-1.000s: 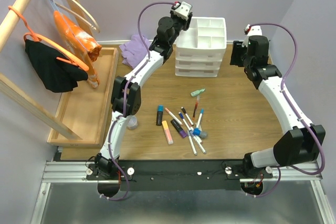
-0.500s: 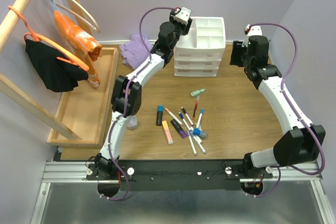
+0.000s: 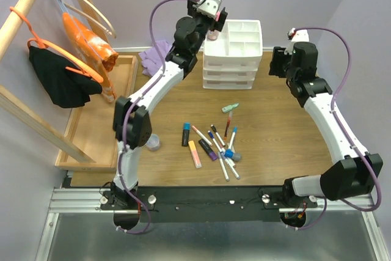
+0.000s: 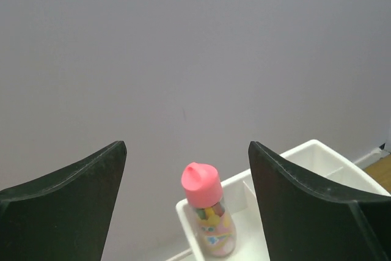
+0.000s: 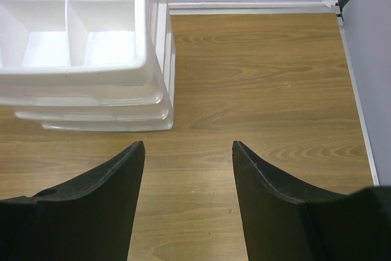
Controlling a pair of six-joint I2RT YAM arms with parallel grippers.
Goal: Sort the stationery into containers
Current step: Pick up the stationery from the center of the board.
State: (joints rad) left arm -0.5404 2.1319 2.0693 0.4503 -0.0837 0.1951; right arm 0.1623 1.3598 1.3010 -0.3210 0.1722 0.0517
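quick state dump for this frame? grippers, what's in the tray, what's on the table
left gripper: open, nothing held, above the tray's left end
right gripper: open, empty, over the table right of the drawer unit
in tray: glue bottle, upright in a corner compartment
on table: thin markers and orange highlighter clustered mid-table; mint highlighter apart; grey jar by the left arm
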